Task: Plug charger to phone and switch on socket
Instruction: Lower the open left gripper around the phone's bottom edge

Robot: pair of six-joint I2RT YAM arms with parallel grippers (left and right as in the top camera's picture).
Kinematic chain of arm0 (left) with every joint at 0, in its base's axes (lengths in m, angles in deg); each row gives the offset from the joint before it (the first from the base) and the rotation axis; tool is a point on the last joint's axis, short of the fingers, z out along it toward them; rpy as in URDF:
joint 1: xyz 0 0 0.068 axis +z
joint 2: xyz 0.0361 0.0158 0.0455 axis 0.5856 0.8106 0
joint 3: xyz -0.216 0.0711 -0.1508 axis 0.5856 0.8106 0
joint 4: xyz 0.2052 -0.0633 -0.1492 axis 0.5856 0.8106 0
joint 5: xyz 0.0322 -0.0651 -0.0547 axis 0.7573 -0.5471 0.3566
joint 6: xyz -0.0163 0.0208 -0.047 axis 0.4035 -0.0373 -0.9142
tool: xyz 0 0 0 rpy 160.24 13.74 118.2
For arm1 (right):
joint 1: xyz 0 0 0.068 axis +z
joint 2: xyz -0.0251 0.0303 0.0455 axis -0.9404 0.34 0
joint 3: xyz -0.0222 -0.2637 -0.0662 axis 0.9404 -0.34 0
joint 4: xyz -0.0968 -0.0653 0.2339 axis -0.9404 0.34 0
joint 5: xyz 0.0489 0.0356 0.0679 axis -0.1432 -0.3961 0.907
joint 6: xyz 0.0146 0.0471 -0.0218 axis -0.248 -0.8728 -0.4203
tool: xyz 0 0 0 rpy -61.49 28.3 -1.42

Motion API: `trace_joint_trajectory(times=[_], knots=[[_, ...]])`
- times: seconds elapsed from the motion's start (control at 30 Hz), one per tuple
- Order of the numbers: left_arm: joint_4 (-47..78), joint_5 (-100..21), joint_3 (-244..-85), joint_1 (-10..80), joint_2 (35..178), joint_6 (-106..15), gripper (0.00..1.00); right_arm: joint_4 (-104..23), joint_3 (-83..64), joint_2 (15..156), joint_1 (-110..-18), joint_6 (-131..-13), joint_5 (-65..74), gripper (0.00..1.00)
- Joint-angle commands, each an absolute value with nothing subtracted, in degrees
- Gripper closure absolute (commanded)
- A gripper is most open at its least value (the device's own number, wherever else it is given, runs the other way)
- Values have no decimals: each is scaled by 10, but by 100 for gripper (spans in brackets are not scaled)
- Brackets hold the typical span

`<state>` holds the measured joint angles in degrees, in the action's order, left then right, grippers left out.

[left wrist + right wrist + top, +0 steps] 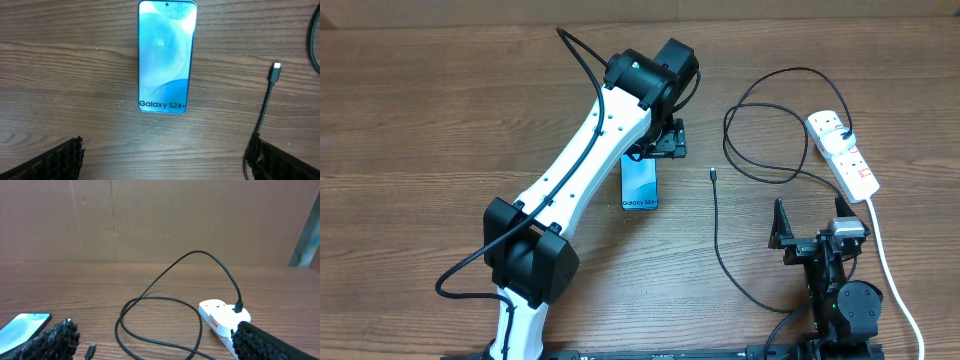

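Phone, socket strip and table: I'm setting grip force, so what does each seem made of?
The phone looks glass-fronted: a smooth, glossy screen with a thin, possibly metal rim. The socket seems to be moulded white plastic, slightly shiny with rounded edges. The table shows matte brown wood grain; it could be laminate rather than solid wood.

Overhead view: you see the wooden table (420, 120) under even, moderately bright light from above, with soft, short shadows hugging the left arm (590, 150) and little glare on the wood. Left wrist view: the phone (165, 55) screen glows brighter than the wood around it (its upper part washes pale), the grain reads sharp, and the left fingers (55, 162) at your bottom corners sit dark and soft-edged. Right wrist view: your picture is dimmer and warmer, the socket (216, 312) is its brightest patch, and the near right fingers (52, 340) are blurred.
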<state>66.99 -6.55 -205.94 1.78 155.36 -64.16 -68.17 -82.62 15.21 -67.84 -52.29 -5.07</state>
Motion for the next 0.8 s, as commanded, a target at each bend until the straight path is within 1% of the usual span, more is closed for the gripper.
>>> trace_joint_trajectory(times=[0.0,0.47,0.57,0.63,0.73,0.77], knots=[[670,-77,-2057,21,1561,-630,0,-686,-832,147,-680,-522,-48,0],[664,-105,-2056,17,1629,-630,0,-686,-832,147,-680,-522,-48,0],[661,-110,-2056,30,1639,-630,1,-686,-832,147,-680,-522,-48,0],[653,-159,-2056,49,1641,-623,0,-686,-832,147,-680,-522,-48,0],[633,-267,-2056,83,1641,-559,1,-686,-832,147,-680,-522,-48,0],[632,-282,-2056,92,1641,-552,0,-686,-832,147,-680,-522,-48,0]])
